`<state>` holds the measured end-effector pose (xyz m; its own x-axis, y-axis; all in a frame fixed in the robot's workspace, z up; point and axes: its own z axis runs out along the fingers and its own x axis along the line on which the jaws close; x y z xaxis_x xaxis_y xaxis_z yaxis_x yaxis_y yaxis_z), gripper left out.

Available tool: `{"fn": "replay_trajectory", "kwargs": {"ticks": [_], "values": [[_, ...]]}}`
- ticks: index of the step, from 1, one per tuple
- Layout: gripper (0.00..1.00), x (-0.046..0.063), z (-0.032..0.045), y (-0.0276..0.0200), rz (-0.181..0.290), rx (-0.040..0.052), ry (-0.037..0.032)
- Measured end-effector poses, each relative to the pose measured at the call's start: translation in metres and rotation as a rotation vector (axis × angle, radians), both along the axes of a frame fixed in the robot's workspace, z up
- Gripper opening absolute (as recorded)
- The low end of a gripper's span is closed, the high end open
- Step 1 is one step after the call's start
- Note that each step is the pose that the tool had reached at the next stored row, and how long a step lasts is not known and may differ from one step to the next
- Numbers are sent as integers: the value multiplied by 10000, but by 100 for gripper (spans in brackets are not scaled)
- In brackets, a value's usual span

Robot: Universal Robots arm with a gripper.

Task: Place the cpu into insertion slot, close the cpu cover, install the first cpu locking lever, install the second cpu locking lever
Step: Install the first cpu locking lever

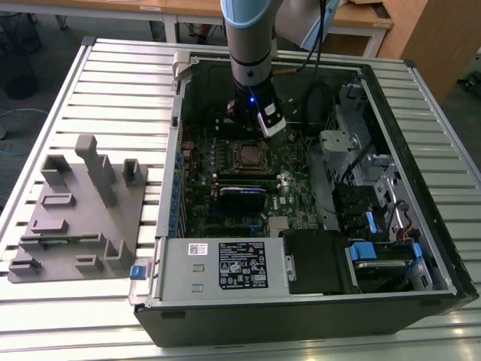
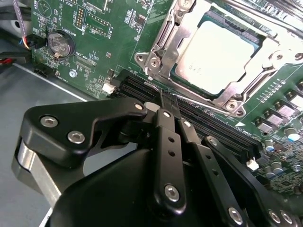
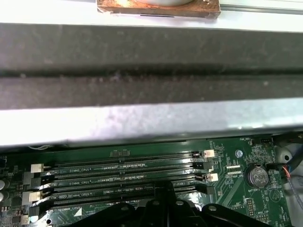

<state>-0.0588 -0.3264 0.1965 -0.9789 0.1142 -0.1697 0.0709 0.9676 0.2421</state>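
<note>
The cpu (image 2: 218,53) lies flat in the insertion slot (image 2: 166,29), its pale metal top facing up, so the placing step appears done. The cpu cover (image 2: 246,78) lies down over the chip as a silvery frame, with the chip showing through its square cut-out; this suggests the cover is already closed. A thin wire lever (image 2: 152,87) runs along the frame's edge toward the gripper. Whether it is latched cannot be told.

The gripper (image 2: 165,106) sits just beside the socket, over the long black memory slots (image 3: 123,182). Its two black fingers (image 2: 166,142) are drawn together at the tips, clenched. The wire lever's end lies at the fingertips, but whether it is pinched between them cannot be told. This position, judged from the task, suits work on a locking lever, since the lever end is the part nearest to the tips.

In the exterior view the arm (image 1: 252,45) reaches straight down into the open computer case (image 1: 301,308), which lies on its side on a slatted metal table (image 1: 98,75). The socket (image 1: 248,154) sits near the middle of the green circuit board (image 1: 199,203). A grey fixture block (image 1: 83,207) rests on the table, close beside the case.
</note>
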Motion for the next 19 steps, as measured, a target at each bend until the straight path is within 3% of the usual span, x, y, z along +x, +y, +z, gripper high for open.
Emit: {"fn": "replay_trajectory", "kwargs": {"ticks": [19], "values": [[10, -44, -2, 5, -580, 27, -50]]}}
